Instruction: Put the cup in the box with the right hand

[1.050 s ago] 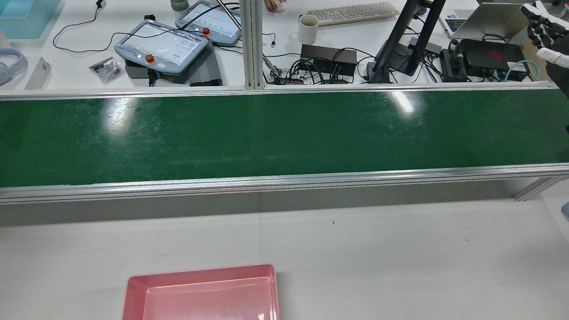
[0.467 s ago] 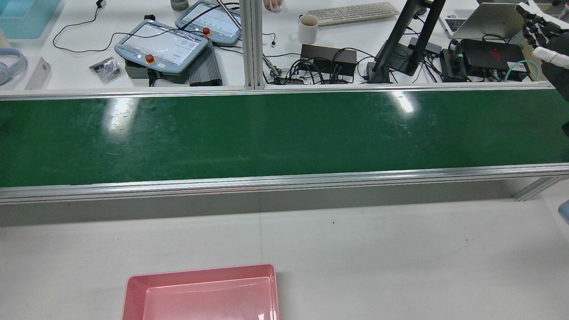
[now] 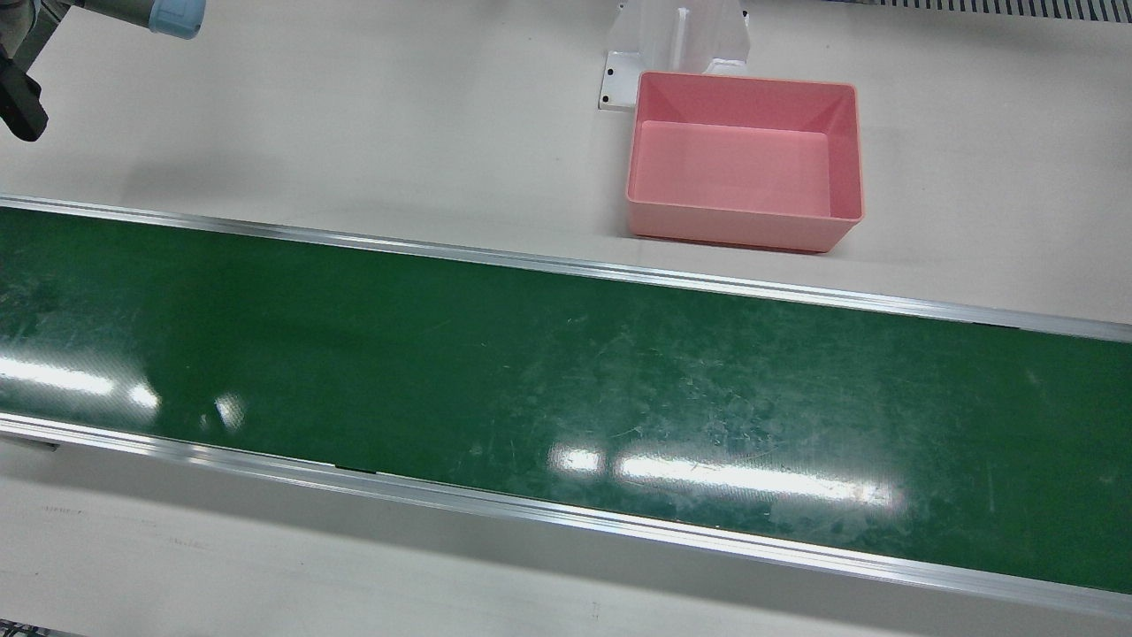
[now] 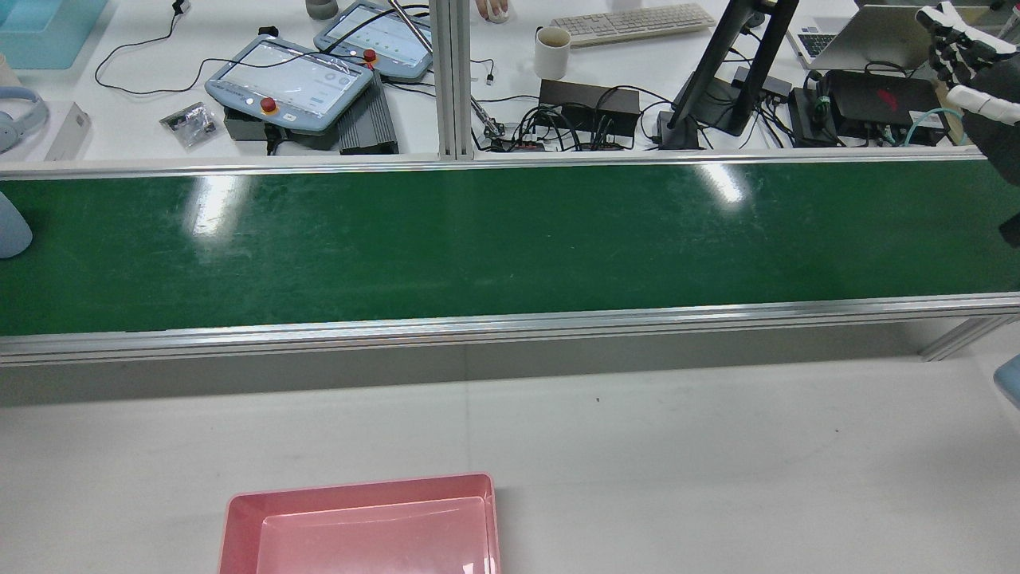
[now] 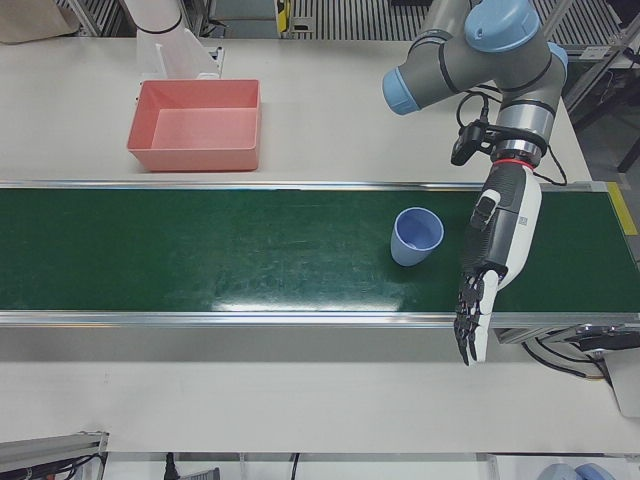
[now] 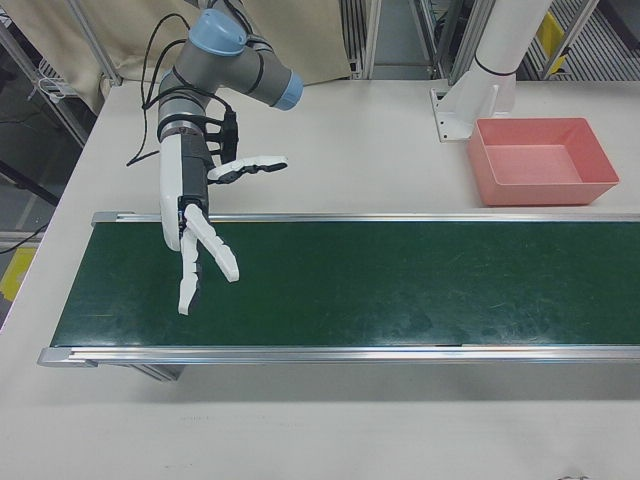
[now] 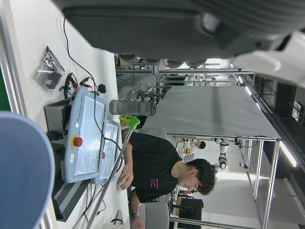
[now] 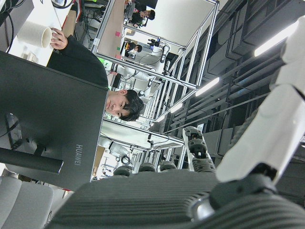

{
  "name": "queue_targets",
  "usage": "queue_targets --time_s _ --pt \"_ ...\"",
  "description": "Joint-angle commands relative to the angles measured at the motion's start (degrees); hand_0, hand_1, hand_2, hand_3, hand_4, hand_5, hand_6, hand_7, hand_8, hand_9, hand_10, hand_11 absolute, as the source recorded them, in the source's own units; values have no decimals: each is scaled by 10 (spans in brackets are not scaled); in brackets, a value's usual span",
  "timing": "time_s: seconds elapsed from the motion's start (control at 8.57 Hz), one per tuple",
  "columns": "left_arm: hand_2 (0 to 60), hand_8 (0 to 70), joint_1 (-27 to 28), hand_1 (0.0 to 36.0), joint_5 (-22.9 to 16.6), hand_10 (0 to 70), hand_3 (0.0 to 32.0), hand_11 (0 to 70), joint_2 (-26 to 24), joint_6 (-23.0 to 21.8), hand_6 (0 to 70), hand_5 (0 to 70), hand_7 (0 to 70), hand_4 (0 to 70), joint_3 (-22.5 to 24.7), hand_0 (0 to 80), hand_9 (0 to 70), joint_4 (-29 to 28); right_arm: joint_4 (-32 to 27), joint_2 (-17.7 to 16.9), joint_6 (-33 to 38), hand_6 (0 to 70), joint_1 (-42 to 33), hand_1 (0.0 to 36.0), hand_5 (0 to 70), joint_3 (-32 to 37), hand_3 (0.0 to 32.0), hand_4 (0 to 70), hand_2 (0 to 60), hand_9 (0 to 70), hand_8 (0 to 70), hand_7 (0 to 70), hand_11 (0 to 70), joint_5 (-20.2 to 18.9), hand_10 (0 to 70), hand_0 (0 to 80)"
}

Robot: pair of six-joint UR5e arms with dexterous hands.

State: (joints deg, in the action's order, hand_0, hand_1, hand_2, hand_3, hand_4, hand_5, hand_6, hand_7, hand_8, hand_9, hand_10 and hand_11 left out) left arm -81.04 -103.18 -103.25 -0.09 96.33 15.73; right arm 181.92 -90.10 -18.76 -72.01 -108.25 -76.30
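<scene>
A blue cup (image 5: 416, 236) stands upright, mouth up, on the green belt (image 5: 200, 260). In the rear view it shows only as a sliver of cup (image 4: 9, 227) at the far left edge. My left hand (image 5: 493, 262) hangs open just beside it, fingers straight and reaching past the belt's near rail. My right hand (image 6: 200, 225) is open with fingers spread over the other end of the belt, far from the cup; the rear view has the right hand (image 4: 964, 56) at top right. The pink box (image 3: 738, 232) sits empty on the white table.
Behind the belt's far rail lie teach pendants (image 4: 291, 80), a mug (image 4: 551, 52), a keyboard (image 4: 633, 22), a monitor stand (image 4: 721, 80) and tangled cables. A white arm pedestal (image 3: 676, 35) stands right behind the box. A seated person (image 7: 162, 174) shows in the left hand view.
The blue cup has come into the rear view at the belt's left edge. My right hand has drifted slightly left and up at the top right corner.
</scene>
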Motion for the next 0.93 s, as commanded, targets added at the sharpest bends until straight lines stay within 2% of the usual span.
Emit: queue_targets --time_s 0.0,0.47,0.7,0.82 --pt "0 0 0 0 0 0 0 0 1 0 0 0 0 0 3 0 0 0 1 11 0 9 5 106 16 -3 0 0 136 0 0 24 0 1 0 387" --pt "0 0 0 0 0 0 0 0 -1 0 0 0 0 0 4 0 0 3 -2 16 7 11 17 116 16 -9 0 0 164 0 0 35 0 6 0 392" --pt "0 0 0 0 0 0 0 0 -1 0 0 0 0 0 1 0 0 1 -4 35 5 8 30 122 17 -4 0 0 170 0 0 20 0 16 0 392" --pt "0 0 0 0 0 0 0 0 0 0 0 0 0 0 -1 0 0 -1 -6 26 7 8 41 121 18 -8 0 0 170 0 0 18 0 16 0 392"
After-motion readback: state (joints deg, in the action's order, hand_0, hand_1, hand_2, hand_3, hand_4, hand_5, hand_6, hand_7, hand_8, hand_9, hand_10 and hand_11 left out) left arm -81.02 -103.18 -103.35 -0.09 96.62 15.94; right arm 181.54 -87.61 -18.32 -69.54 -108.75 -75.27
